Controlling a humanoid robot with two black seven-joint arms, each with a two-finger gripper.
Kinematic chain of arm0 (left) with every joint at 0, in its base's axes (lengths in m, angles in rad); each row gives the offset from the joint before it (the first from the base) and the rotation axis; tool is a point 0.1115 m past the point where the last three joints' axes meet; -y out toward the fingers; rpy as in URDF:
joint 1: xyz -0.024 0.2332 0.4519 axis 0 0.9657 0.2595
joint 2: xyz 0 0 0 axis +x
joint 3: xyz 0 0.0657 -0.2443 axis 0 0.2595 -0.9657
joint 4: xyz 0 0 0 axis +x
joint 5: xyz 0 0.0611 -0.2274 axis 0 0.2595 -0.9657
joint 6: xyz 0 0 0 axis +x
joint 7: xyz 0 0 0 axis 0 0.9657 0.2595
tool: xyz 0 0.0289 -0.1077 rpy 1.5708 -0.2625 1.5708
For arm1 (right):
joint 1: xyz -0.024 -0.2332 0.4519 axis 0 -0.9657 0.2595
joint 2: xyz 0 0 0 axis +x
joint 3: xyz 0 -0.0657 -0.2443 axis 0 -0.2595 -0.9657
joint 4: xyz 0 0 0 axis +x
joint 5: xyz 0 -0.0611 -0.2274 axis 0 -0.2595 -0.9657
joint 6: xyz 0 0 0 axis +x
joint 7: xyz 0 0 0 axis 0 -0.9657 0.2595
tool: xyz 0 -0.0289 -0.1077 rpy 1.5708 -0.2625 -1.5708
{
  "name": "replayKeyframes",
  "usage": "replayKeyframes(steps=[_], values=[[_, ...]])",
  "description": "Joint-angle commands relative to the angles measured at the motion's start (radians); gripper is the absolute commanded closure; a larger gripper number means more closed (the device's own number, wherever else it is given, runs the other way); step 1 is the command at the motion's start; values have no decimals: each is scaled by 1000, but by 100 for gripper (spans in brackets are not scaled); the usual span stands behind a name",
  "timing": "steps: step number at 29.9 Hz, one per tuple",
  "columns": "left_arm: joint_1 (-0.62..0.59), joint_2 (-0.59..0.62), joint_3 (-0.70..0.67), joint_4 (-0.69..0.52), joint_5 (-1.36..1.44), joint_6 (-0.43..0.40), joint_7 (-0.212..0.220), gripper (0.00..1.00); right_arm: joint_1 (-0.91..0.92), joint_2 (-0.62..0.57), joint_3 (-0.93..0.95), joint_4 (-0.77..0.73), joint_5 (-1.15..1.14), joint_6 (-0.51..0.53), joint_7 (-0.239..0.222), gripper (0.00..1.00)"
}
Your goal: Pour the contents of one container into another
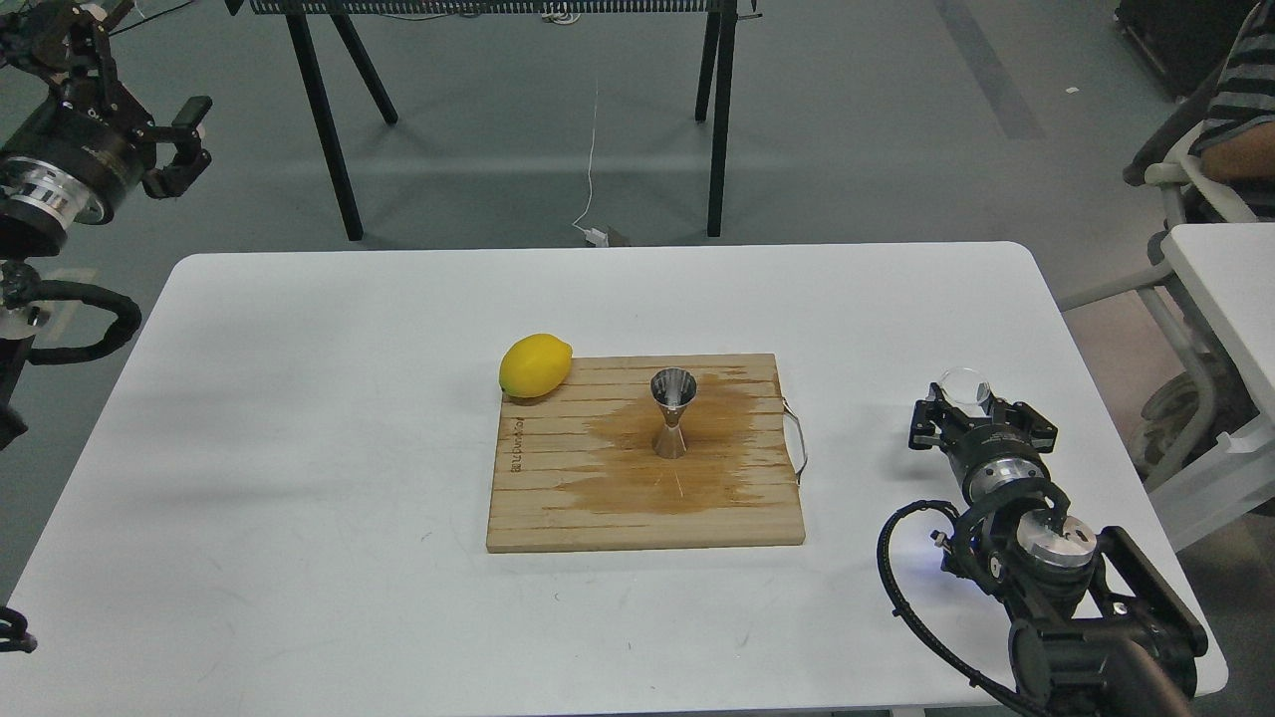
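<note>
The steel jigger stands upright in the middle of a wooden board, on a wet brown stain. The small clear glass cup is over the table's right side, well right of the board, low by the tabletop. My right gripper is shut on the cup, which shows upright just beyond the wrist. My left gripper hangs open and empty far to the upper left, off the table's edge.
A yellow lemon rests at the board's far left corner. The board lies on a white table. Black trestle legs stand behind it. A second white table and a seated person are at the right.
</note>
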Motion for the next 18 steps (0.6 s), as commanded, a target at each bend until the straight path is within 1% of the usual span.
replayKeyframes(steps=[1,4,9,10,12,15,18], values=[[0,2,0,0,0,0,0,1,1,0,0,-9,0,-3,1,27],[0,11,-1,0,0,0,0,1,1,0,0,-20,0,-3,1,25],[0,15,-1,0,0,0,0,1,-1,0,1,-22,0,-1,-1,24],[0,15,-1,0,0,0,0,1,-1,0,1,-22,0,-1,-1,21],[0,15,0,0,0,0,0,1,-1,0,0,-18,0,-1,-1,11],[0,15,0,0,0,0,0,1,-1,0,1,-18,1,-1,-1,8],[0,18,0,0,0,0,0,1,-1,0,1,-17,1,0,-1,6]])
